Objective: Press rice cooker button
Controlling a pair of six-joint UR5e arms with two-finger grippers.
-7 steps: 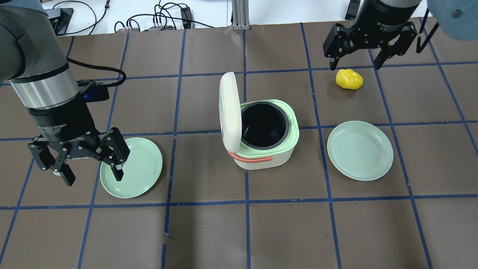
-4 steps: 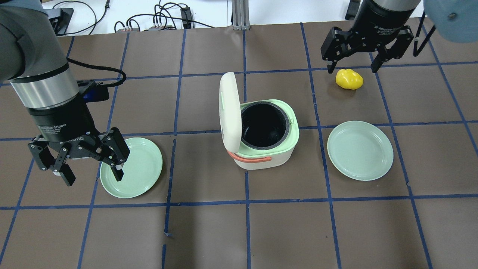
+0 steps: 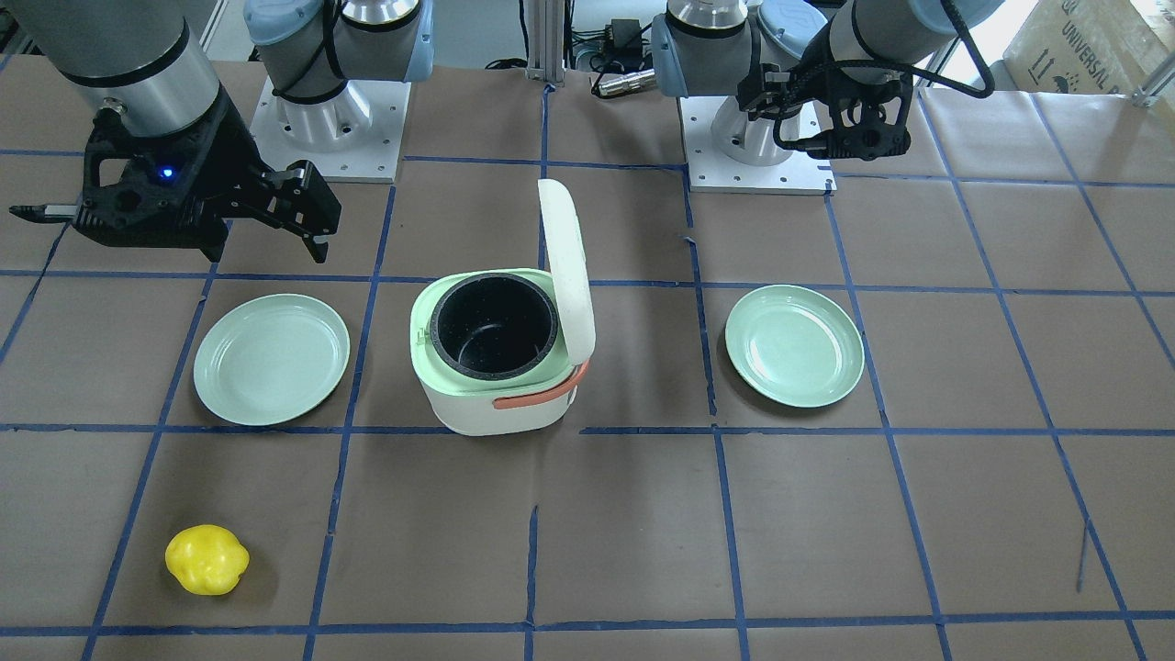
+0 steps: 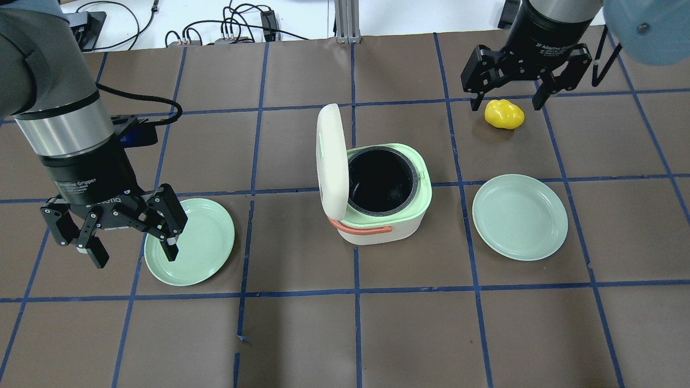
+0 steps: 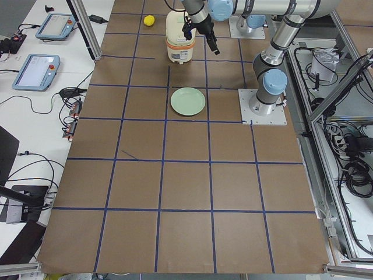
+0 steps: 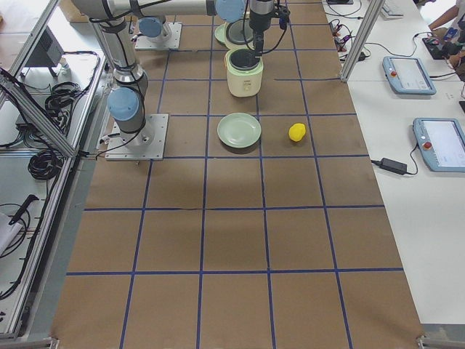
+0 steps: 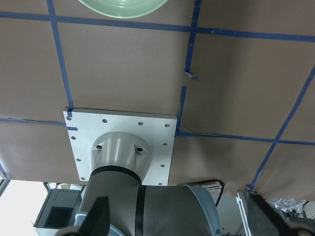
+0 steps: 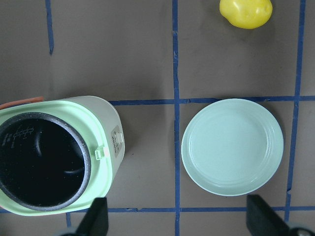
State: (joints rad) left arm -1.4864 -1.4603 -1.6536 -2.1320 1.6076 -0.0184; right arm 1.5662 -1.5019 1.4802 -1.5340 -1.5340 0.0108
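The rice cooker [image 4: 396,226] is pale green and white with an orange handle and stands mid-table. Its lid [image 4: 331,159] stands open and the dark pot is empty. In the right wrist view the cooker [image 8: 106,115] shows a latch tab [image 8: 101,153] and a small marked panel [image 8: 117,140] on its side; I cannot make out a button. My right gripper [image 4: 506,102] is open, high above the table between the cooker and the right plate. My left gripper [image 4: 135,256] is open and empty above the left plate's edge.
Two green plates lie beside the cooker, the left plate [image 4: 207,237] and the right plate [image 4: 520,216]. The right plate [image 8: 232,146] and lemon [image 8: 246,11] also show in the right wrist view. Cables lie past the far edge.
My right gripper has come down slightly, still open. The left arm, cooker and plates have not moved.
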